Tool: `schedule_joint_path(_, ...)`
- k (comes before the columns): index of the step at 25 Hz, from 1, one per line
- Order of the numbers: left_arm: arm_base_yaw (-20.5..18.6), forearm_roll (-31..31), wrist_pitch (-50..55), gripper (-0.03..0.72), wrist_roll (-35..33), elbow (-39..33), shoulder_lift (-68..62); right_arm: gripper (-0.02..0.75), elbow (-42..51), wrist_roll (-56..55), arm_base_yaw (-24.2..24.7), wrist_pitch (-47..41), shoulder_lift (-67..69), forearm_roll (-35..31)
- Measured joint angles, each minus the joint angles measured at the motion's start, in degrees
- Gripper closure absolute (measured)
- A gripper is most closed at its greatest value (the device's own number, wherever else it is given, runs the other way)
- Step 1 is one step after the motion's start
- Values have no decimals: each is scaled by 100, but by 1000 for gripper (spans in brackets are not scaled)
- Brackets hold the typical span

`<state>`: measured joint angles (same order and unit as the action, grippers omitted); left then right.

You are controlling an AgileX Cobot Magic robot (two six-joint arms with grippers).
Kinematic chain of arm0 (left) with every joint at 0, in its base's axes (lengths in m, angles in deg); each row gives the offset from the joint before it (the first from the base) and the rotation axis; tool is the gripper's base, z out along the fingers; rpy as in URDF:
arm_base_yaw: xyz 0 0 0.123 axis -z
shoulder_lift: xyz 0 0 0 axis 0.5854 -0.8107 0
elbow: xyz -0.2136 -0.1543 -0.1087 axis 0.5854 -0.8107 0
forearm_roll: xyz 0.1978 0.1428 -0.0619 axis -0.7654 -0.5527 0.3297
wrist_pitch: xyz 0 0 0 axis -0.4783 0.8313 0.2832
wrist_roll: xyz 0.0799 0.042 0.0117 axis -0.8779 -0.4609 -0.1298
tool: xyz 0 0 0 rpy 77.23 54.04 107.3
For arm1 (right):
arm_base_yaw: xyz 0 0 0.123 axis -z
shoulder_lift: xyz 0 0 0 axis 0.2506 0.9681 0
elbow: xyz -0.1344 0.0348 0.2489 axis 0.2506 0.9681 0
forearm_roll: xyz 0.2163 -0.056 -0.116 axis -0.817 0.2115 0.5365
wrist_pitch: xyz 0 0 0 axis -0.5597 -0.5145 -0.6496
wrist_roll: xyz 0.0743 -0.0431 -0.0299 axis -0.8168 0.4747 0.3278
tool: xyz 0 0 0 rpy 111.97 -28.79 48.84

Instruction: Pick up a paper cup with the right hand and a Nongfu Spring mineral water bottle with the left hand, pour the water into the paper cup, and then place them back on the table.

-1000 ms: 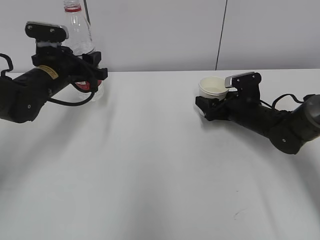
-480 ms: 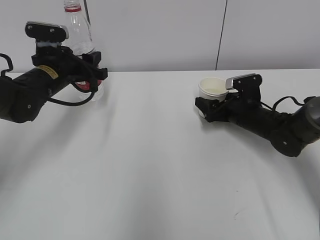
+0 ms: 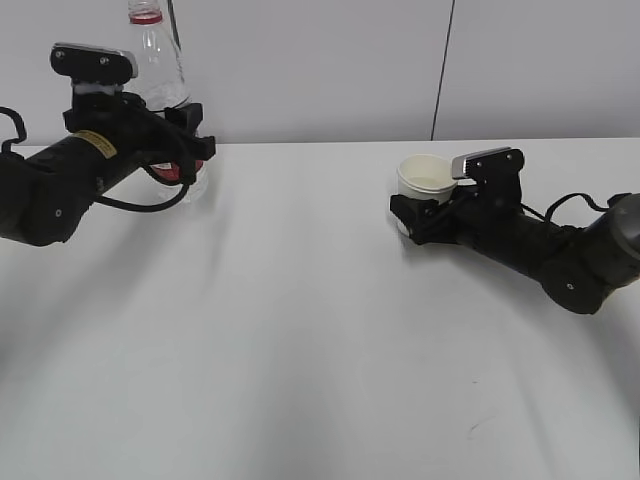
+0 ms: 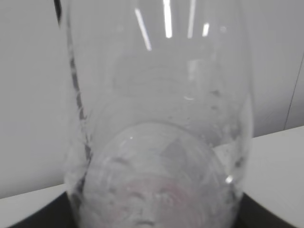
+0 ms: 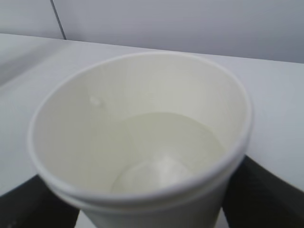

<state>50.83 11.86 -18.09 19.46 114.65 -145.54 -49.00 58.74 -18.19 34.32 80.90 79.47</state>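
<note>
A: Where is the Nongfu Spring mineral water bottle [image 3: 160, 70] seen?

B: It is held upright at the far left of the table [image 3: 300, 350], near the wall. It is gripped low on its body by the claw of the left hand [image 3: 185, 150], which is clenched on it. In the left wrist view the clear bottle [image 4: 159, 118] is pressed close before the lens, so the fingers are hardly seen.

A: And the paper cup [image 3: 425, 180]?

B: It is kept upright on the right side, well apart from the bottle. It is grasped around its lower wall by the claw of the right hand [image 3: 420, 215]. In the right wrist view some water is seen in the cup [image 5: 142, 142]. Whether its base is touching the table cannot be told.
</note>
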Motion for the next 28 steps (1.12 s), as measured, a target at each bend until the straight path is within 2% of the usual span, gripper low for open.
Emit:
schedule_joint_path(10, 0, 0, 0, 355, -5, 0, 0, 149, 0, 0, 0, 0, 0, 0)
schedule_joint_path(17, 0, 0, 0, 355, -5, 0, 0, 118, 0, 10, 0, 0, 0, 0)
schedule_joint_path(28, 0, 0, 0, 355, -5, 0, 0, 117, 128, 10, 0, 8, -145, 65)
